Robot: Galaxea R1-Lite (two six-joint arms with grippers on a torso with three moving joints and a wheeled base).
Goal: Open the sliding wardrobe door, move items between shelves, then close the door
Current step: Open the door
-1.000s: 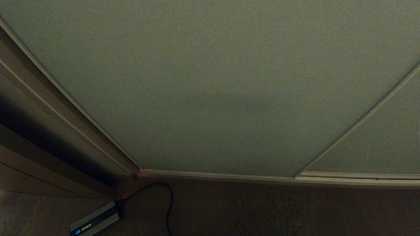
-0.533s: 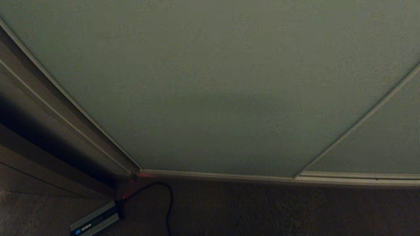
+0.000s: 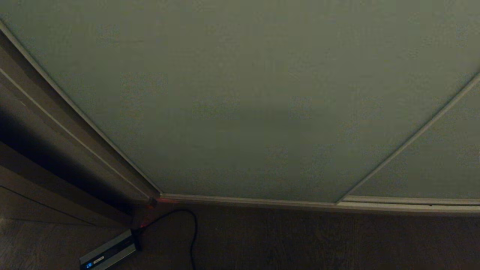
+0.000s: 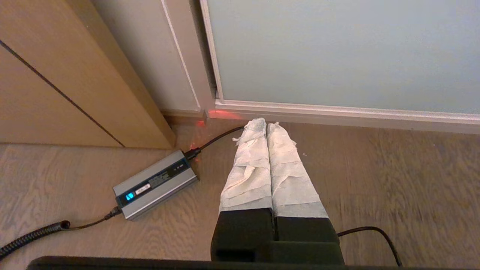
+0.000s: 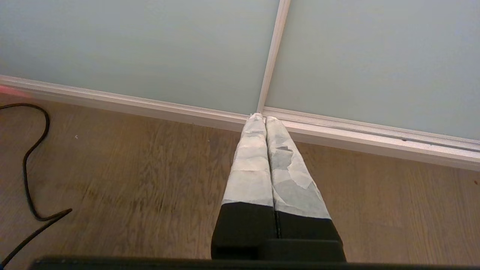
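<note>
Grey power adapter (image 4: 155,184) with black cable (image 4: 215,140) on wooden floor (image 4: 393,180)

Door (image 3: 240,97) shut across the front, blocking any reach inside. Charger (image 4: 155,184) and cable (image 4: 215,140) lie on the floor (image 5: 131,176) by the side frame (image 3: 56,123); bare boards elsewhere.

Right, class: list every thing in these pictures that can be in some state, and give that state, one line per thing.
sliding wardrobe door: shut, its edge against the side frame.
second door panel: shut, meeting the first at the edge strip.
left gripper: shut, empty, hanging above the floor.
right gripper: shut, empty, by the bottom rail.
power adapter: on the floor, blue light lit, cables plugged in at both ends.
</note>
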